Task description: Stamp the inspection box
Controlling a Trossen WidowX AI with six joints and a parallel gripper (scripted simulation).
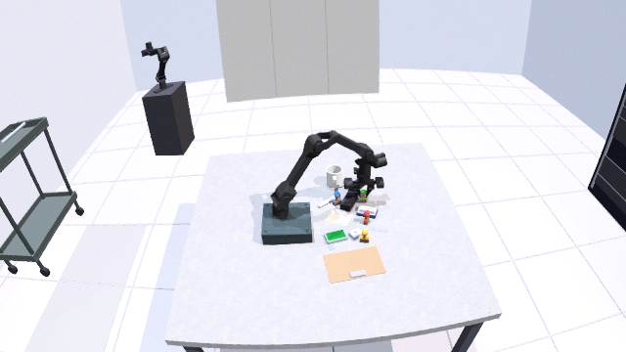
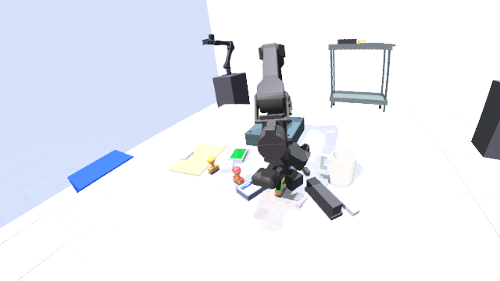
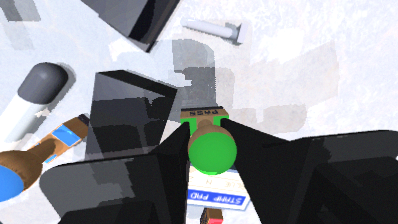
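One stamp held: the gripper is clamped on the neck of the green-knobbed stamp, a dark finger pressing each side.
Stamp label: a strip on its base reads PASS in the wrist view, seen upside down.
Stamp position: upright, at the far side of the cluster of objects, with the bench pale beneath it; whether its base touches the surface cannot be told.
Stamp pad: the white and blue pad, lettered STAMP PAD, lies just below the stamp in the wrist view; from the top view it sits just in front of the gripper.
Dark block: a grey-black box stands just beside the held stamp, on its left in the wrist view.
Blue stamp: a blue-knobbed stamp stands upright beyond the dark block.
Other stamps: a red-knobbed one and a yellow-knobbed one stand upright, apart from the gripper.
Green pad: a green-topped pad rests near the arm's base.
Card: a tan card lies well apart from the stamp, at the near side of the cluster in the top view.
Mug: a white mug stands near the arm's wrist.
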